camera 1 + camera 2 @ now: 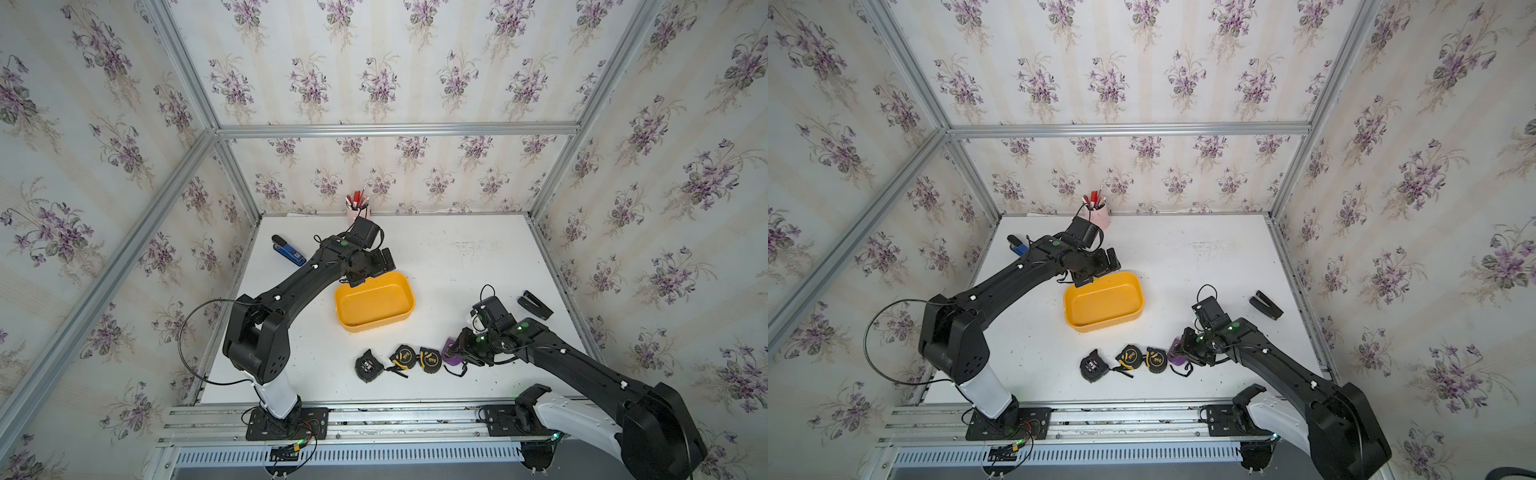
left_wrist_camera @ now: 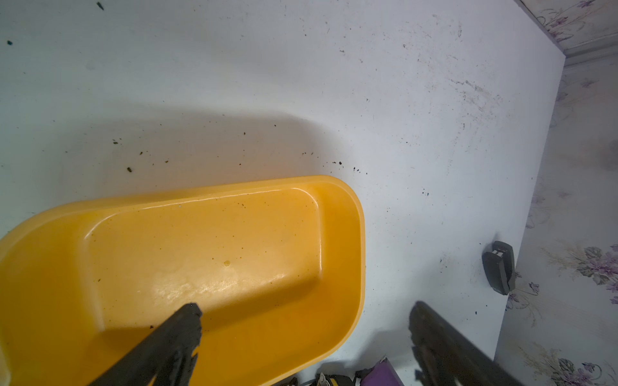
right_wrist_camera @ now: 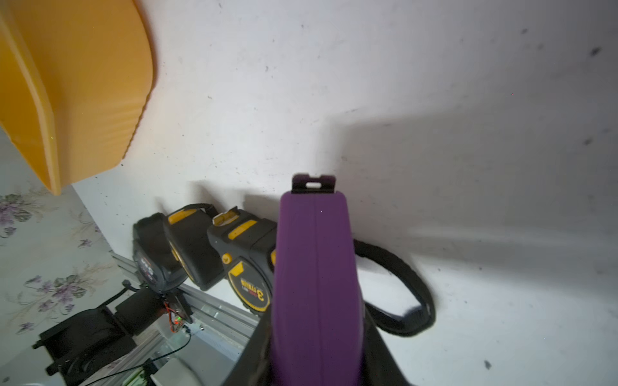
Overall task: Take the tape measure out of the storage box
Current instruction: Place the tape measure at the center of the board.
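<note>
Tape measure (image 1: 450, 352), purple, is gripped by the closed right hand (image 1: 460, 352) at lower centre in both top views, beside three others (image 1: 401, 360), seemingly to extend their row on the surface (image 1: 457, 257); box (image 1: 374, 301) empty, left hand (image 1: 372, 269) open at its rim

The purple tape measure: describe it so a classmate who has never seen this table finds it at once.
On the table, on the robot's side of the yellow storage box, four tape measures form a row. It is the end one, in the right claw: purple, the others mainly black.
</note>
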